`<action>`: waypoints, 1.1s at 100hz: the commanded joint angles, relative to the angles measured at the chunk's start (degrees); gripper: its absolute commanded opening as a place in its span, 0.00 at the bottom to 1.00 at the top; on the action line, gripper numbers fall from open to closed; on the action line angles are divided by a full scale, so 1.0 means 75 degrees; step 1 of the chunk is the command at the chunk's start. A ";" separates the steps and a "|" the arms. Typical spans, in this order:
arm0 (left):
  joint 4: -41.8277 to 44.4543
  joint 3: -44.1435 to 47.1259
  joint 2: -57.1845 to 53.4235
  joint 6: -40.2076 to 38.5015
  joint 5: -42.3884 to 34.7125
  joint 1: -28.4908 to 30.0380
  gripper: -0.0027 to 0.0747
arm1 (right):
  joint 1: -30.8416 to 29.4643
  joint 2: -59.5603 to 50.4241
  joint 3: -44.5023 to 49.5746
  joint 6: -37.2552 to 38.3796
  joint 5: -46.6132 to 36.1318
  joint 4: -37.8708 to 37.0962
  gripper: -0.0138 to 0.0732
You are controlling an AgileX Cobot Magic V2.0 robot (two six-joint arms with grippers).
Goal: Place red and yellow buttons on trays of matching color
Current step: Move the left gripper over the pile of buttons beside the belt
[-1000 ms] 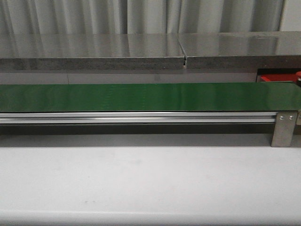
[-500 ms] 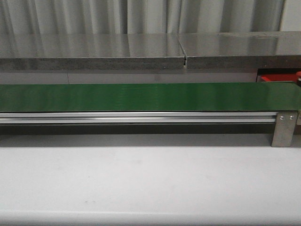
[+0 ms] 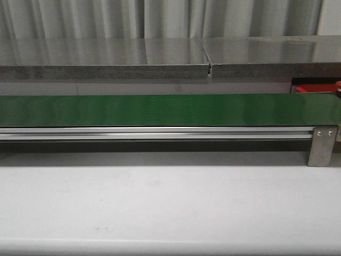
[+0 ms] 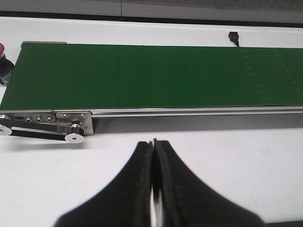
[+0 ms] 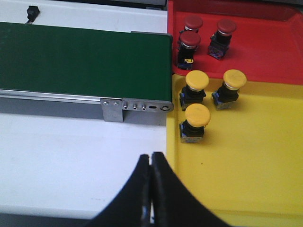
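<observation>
My left pincer (image 4: 153,156) was clenched, its two black fingers pressed together with nothing between them, hovering over the white surface (image 4: 227,161) just in front of the green belt (image 4: 156,75). My right pincer (image 5: 151,165) was clenched and empty as well, above the white surface near the edge of the yellow tray (image 5: 246,161). Three yellow buttons (image 5: 197,80) (image 5: 234,79) (image 5: 197,115) stood on that yellow tray, close to the end of the belt. Three red buttons (image 5: 193,22) (image 5: 226,26) (image 5: 190,39) stood on the red tray (image 5: 270,42) beside it. From the front the belt (image 3: 170,109) ran bare across the view, and only a corner of the red tray (image 3: 311,88) showed at its far right end.
</observation>
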 commanded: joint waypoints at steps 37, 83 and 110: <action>-0.0092 -0.0197 0.0258 -0.0095 -0.0738 -0.0017 0.01 | -0.0003 0.0008 -0.0167 -0.0047 -0.0491 -0.0083 0.02; -0.0050 -0.0917 0.2178 -0.0095 -0.1930 0.1564 0.01 | -0.0003 0.0008 -0.0167 -0.0047 -0.0492 -0.0083 0.02; -0.0052 -0.2261 0.3506 -0.0095 -0.1333 0.2586 0.01 | -0.0003 0.0008 -0.0167 -0.0047 -0.0492 -0.0083 0.02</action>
